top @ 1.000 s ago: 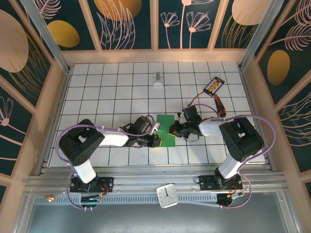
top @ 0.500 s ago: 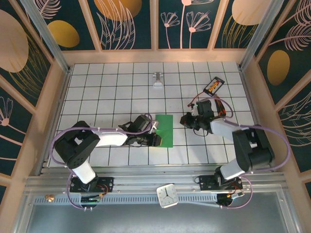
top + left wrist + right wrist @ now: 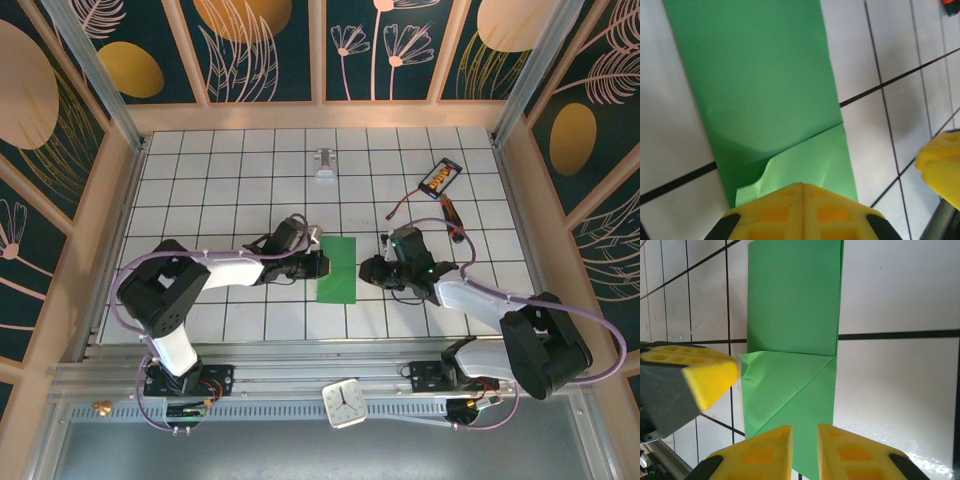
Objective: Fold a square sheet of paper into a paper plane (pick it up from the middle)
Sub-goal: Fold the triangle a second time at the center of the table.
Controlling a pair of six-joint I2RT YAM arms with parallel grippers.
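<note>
The green sheet of paper [image 3: 337, 270] lies flat on the tiled table, folded into a narrow rectangle. Its middle carries a diagonal flap [image 3: 785, 390], rumpled at its free edge [image 3: 805, 160]. A finished paper plane is out of view. My left gripper [image 3: 318, 263] is at the paper's left edge, its yellow jaws pressed together [image 3: 802, 187] over the flap's edge. My right gripper [image 3: 368, 270] is at the right edge. Its jaws [image 3: 805, 435] stand a narrow gap apart above the paper, which shows flat between them.
A red-handled screwdriver [image 3: 452, 215] and a black-and-orange device [image 3: 440, 177] with a red lead lie at the back right. A small white clip [image 3: 325, 165] sits at the back centre. A clock [image 3: 345, 403] rests on the near rail. Wooden walls enclose the table.
The right arm swung out to the back right, then returned to the paper's right edge with its jaws parted. The left gripper shifted farther back along the left edge.
</note>
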